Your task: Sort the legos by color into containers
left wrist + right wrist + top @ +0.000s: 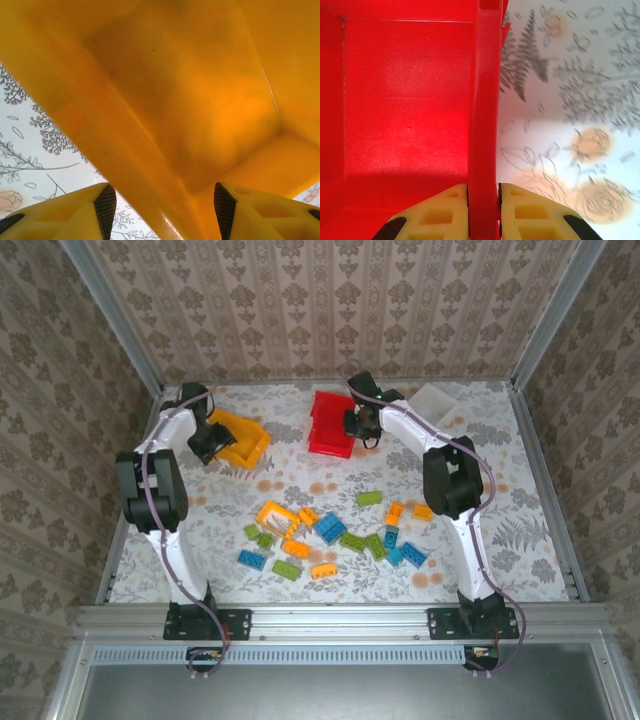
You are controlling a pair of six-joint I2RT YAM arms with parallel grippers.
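The legos (pixel 330 530) lie scattered mid-table in green, blue and orange. Three containers stand at the back: a yellow-orange bin (pixel 242 440), a red bin (pixel 328 428) and a white bin (pixel 436 400). My left gripper (pixel 207 438) is at the yellow-orange bin's left side. In the left wrist view the left gripper (pixel 162 212) straddles the yellow-orange bin's wall (pixel 150 165), jaws open and apart from it. My right gripper (pixel 357 425) is at the red bin's right wall. In the right wrist view the right gripper (pixel 484 200) is shut on the red bin's wall (pixel 484 125), and the bin's inside looks empty.
Patterned walls and metal rails (pixel 130 350) close in the table on three sides. A large orange piece (pixel 275 512) lies at the left of the brick pile. Both forearms reach back over the table's sides.
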